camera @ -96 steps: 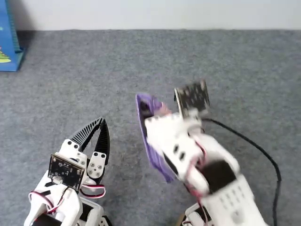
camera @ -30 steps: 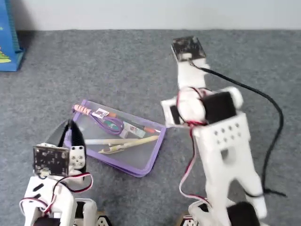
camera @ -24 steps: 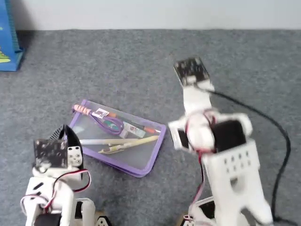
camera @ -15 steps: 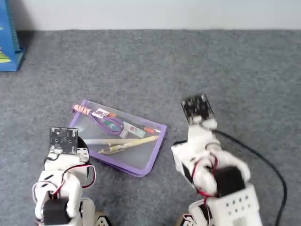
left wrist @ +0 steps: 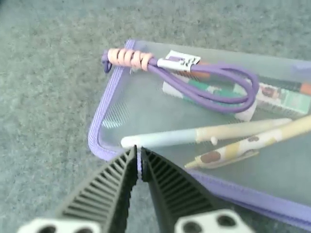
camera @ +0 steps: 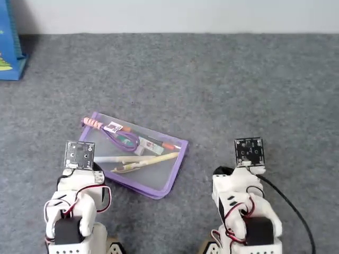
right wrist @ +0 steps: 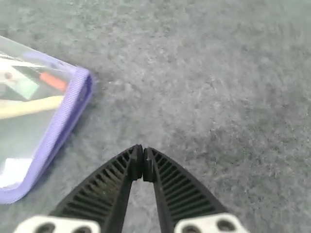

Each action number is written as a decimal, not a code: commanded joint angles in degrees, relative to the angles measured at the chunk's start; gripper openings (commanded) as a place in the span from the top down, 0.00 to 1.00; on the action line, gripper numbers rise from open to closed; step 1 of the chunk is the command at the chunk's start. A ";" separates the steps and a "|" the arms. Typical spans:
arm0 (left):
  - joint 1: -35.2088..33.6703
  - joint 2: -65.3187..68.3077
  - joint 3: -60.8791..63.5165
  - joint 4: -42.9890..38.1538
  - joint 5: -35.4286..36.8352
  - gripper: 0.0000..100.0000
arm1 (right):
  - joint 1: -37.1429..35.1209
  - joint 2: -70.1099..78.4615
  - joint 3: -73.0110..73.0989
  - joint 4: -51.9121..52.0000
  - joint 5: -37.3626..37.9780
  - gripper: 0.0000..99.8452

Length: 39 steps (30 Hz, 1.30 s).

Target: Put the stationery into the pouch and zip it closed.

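Observation:
A clear pouch with purple trim (camera: 135, 156) lies flat on the grey carpet, holding pens and a small tube. Its purple pull loop with a peach grip (camera: 92, 123) rests at the far left corner. In the left wrist view the pouch (left wrist: 204, 126) lies just beyond my left gripper (left wrist: 137, 156), which is shut and empty over the pouch's near edge. My right gripper (right wrist: 142, 162) is shut and empty above bare carpet, a short way from the pouch's right end (right wrist: 73, 97). Both arms are folded back at the table's near edge, left arm (camera: 77, 182) and right arm (camera: 246, 185).
A blue box (camera: 9, 45) stands at the far left edge. A pale wall (camera: 169, 16) borders the carpet at the back. A black cable (camera: 296, 211) runs from the right arm. Open carpet stretches behind and to the right of the pouch.
The right arm set the pouch down flat on the carpet, let go and drew back to the near edge. The left arm also folded back, its gripper now shut.

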 commanded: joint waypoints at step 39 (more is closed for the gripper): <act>2.20 -0.53 7.78 0.26 15.56 0.99 | 10.95 -2.33 15.47 -0.13 0.18 0.99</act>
